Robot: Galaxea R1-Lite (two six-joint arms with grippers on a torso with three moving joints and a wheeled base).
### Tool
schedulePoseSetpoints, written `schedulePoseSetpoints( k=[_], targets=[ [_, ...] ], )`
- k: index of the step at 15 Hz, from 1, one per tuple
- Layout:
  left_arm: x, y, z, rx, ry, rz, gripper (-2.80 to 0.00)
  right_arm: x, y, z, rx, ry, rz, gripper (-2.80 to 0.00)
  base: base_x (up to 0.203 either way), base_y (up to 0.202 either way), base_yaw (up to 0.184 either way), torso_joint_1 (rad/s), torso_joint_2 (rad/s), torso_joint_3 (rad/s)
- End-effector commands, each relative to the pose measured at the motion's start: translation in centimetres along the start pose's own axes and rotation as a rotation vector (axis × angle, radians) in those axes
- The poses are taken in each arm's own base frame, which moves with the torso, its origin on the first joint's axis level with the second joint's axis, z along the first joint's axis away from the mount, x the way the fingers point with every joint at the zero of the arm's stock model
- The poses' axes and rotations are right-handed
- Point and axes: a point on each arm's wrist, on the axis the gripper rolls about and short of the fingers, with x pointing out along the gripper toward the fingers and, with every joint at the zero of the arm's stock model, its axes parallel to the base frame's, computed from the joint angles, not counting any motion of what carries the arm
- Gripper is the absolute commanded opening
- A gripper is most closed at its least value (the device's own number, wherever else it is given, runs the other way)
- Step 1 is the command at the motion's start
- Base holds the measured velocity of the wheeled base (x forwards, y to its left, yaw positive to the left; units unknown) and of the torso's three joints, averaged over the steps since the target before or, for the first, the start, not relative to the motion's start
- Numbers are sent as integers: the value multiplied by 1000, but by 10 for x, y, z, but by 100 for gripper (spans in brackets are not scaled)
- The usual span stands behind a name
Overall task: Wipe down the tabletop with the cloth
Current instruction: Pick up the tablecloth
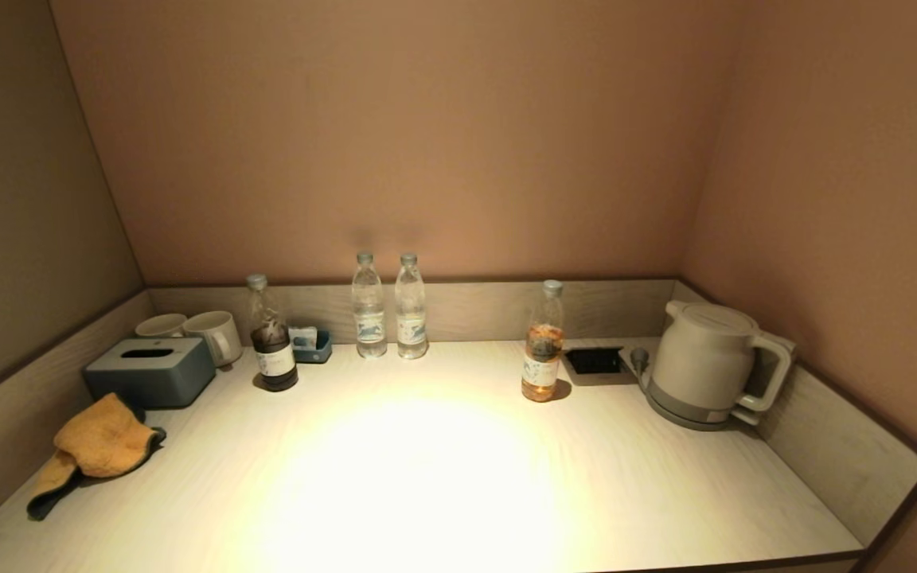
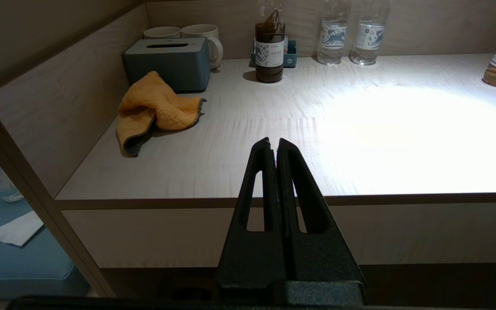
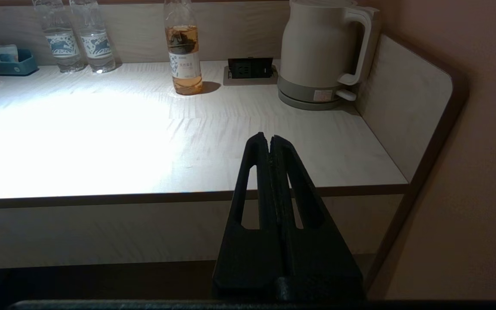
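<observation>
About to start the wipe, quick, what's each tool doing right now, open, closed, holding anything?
Left tool: closed, empty, short of the tabletop; the cloth lies untouched.
Right tool: closed, empty, parked before the front edge.

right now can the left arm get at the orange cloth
Probably yes. The cloth lies in the open on the tabletop beside the tissue box, nothing between it and the left end effector, which is shut and held before the front edge.
</observation>
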Motion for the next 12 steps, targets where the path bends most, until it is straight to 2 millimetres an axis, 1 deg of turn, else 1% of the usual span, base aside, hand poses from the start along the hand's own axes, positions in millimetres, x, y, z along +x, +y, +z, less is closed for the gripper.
schedulePoseSetpoints(
  k=[1, 6, 7, 9, 10, 11, 12],
  targets=[
    [0, 0, 0, -1, -1, 1, -280, 0, 0, 0, 0, 0, 0, -280, 0, 0, 0, 0, 0, 0],
    [0, 0, 1, -2, -1, 2, -280, 0, 0, 0, 0, 0, 0, -280, 0, 0, 0, 0, 0, 0],
    [-3, 0, 10, -3, -29, 4, -280, 0, 0, 0, 0, 0, 0, -280, 0, 0, 0, 0, 0, 0],
    [-12, 0, 45, -18, -76, 7, -280, 0, 0, 0, 0, 0, 0, -280, 0, 0, 0, 0, 0, 0],
    [-11, 1, 61, -25, -54, 9, -280, 0, 0, 0, 0, 0, 0, -280, 0, 0, 0, 0, 0, 0],
    [-3, 1, 71, -30, -3, 16, -280, 0, 0, 0, 0, 0, 0, -280, 0, 0, 0, 0, 0, 0],
    [8, 1, 82, -36, 64, 36, -280, 0, 0, 0, 0, 0, 0, -280, 0, 0, 0, 0, 0, 0]
  ],
)
